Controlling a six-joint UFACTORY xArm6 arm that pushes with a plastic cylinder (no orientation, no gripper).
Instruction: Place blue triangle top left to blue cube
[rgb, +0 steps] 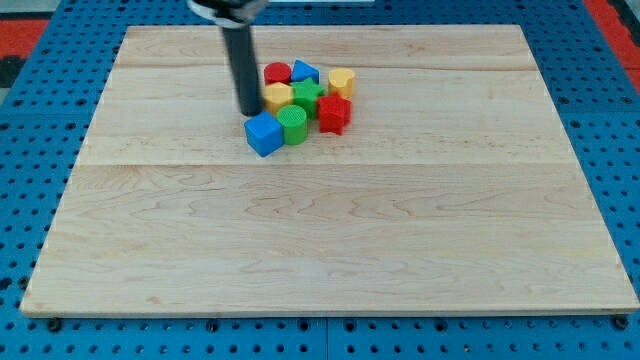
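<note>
The blue cube (264, 133) lies at the lower left of a tight cluster of blocks on the wooden board (330, 250). The blue triangle (305, 72) sits at the cluster's top, between the red cylinder (277, 73) and the yellow cylinder (341, 81). My tip (249, 111) rests on the board just above the blue cube and left of the yellow block (278, 96), close to both. The rod rises from there to the view's top.
A green star-shaped block (307, 96), a green cylinder (294, 126) and a red block (334, 114) fill the rest of the cluster. The green cylinder touches the blue cube's right side. Blue pegboard (40, 120) surrounds the board.
</note>
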